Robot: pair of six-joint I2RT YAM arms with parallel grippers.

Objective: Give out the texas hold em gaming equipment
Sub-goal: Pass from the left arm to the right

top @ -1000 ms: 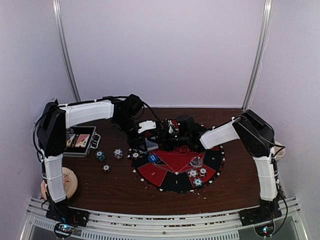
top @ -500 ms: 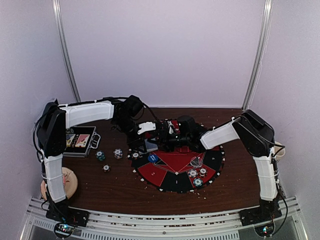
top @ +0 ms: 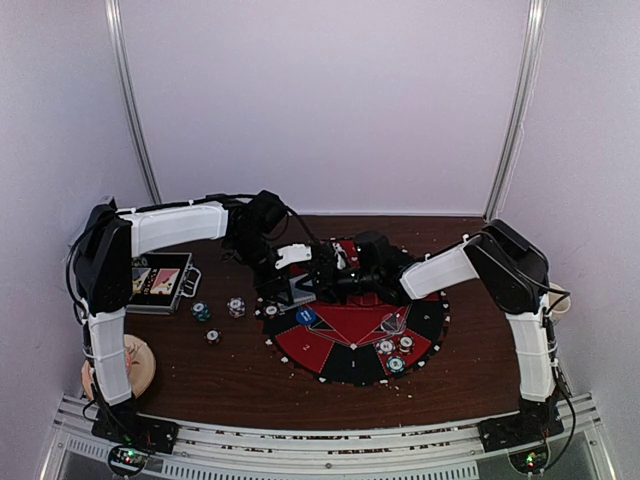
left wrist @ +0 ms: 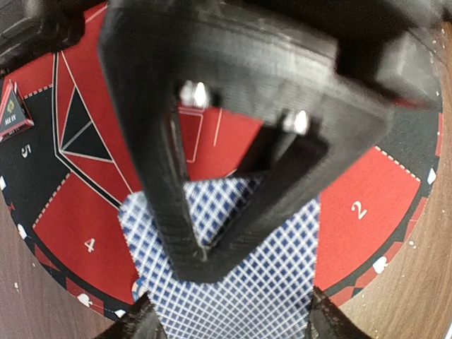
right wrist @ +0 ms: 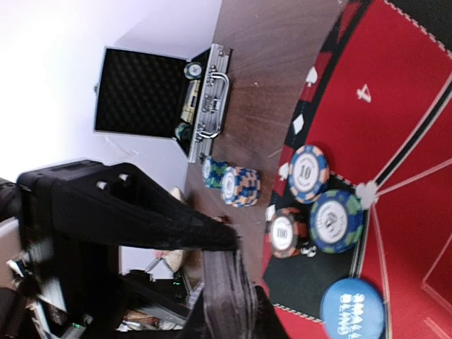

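Because everything crowds together over the far left part of the round mat (top: pixel 330 346), the overhead camera gives me only a dark tangle there, so I go by the wrist views. On the left wrist camera the playing cards (left wrist: pixel 265 286) lie blue-checked backs up. They fill the gap between the fingers (left wrist: pixel 138 323) of the left gripper (left wrist: pixel 233 323), which pinch the stack by its two sides; both fingers are cut off at the bottom of the frame. Whether the stack rests on the mat or hangs just above it, I cannot tell.

The right gripper (left wrist: pixel 203 256) comes in over the stack, its black triangular finger frame covering the middle of the top card, tip on the cards. Its second finger is mostly hidden behind the first. On its own camera the cards show only edge-on and blurred, so I cannot tell if those fingers are spread or pinching a card.

Near the mat's left edge sit three poker chips (right wrist: pixel 308 173) and a blue button disc (right wrist: pixel 351 311), the disc cut off by the frame. Left of the mat, on the bare desk (top: pixel 250 385), stand more poker chips (top: pixel 236 306), too small overhead to count. Toward the mat's near right edge are a few more (top: pixel 396 364), just beside a clear button disc (top: pixel 393 323). The open metal case (right wrist: pixel 152 95) sits by the desk's left edge, partly hidden overhead by the left arm (top: pixel 170 225).
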